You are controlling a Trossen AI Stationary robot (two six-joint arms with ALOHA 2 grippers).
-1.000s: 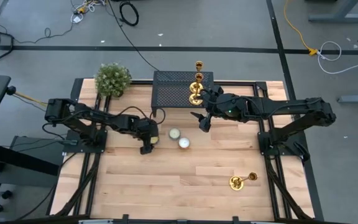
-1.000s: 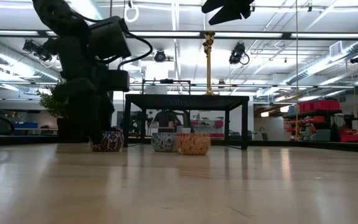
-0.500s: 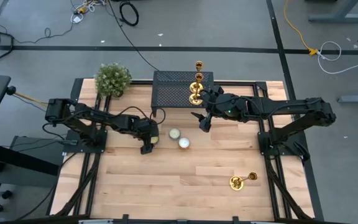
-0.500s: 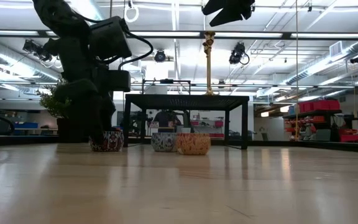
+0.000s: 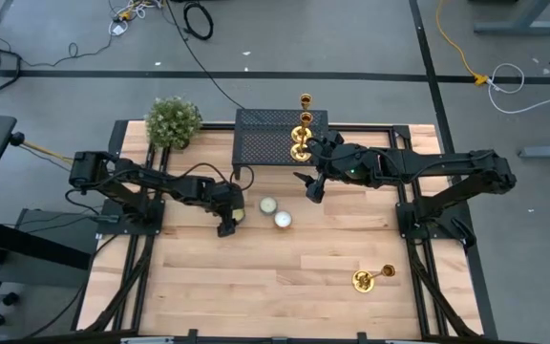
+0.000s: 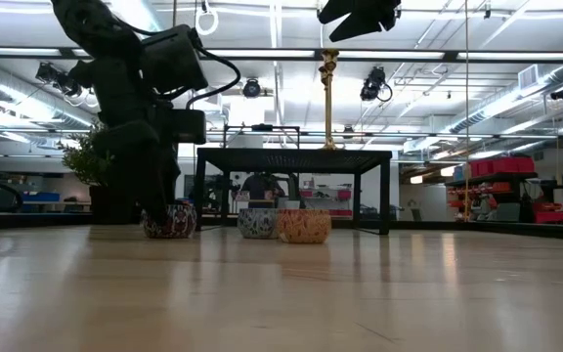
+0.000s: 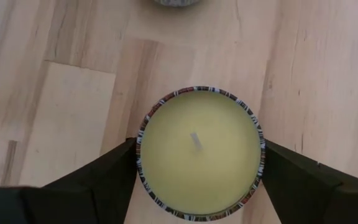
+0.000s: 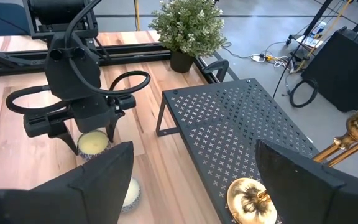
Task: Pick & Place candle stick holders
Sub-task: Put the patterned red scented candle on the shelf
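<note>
Looking straight down, the high view shows the left gripper [image 5: 225, 222] low over the wooden table [image 5: 285, 287], its fingers set either side of a small candle tin [image 5: 238, 213], with a second candle [image 5: 267, 205] and a third candle [image 5: 283, 220] just beside it. The right gripper [image 5: 310, 186] hangs in front of a black mesh stand [image 5: 265, 134], jaws spread and holding nothing. Two candle stick holders [image 5: 303, 129] stand together at the stand's right end, and a third candle stick holder [image 5: 370, 278] stands upright on the table's near right part, well apart from both arms. A potted plant [image 5: 173, 121] sits at the far left corner. From the low view, the left gripper [image 6: 161, 210] reaches down to the patterned tin [image 6: 171, 221] on the table; the other two tins stand beside it in front of the stand [image 6: 291, 154], on which a tall holder [image 6: 328, 98] rises upright under the right gripper [image 6: 358, 15]. In the left wrist view, the tin [image 7: 199, 152] with pale wax and a short wick sits between the dark fingers [image 7: 104, 180], which lie close against its rim on both sides; whether they press it I cannot tell. In the right wrist view, the spread fingers [image 8: 98, 180] frame the stand [image 8: 241, 134], a round gold base [image 8: 252, 198] on it, the plant [image 8: 188, 28] and the left gripper [image 8: 79, 127] over its tin [image 8: 94, 144].
</note>
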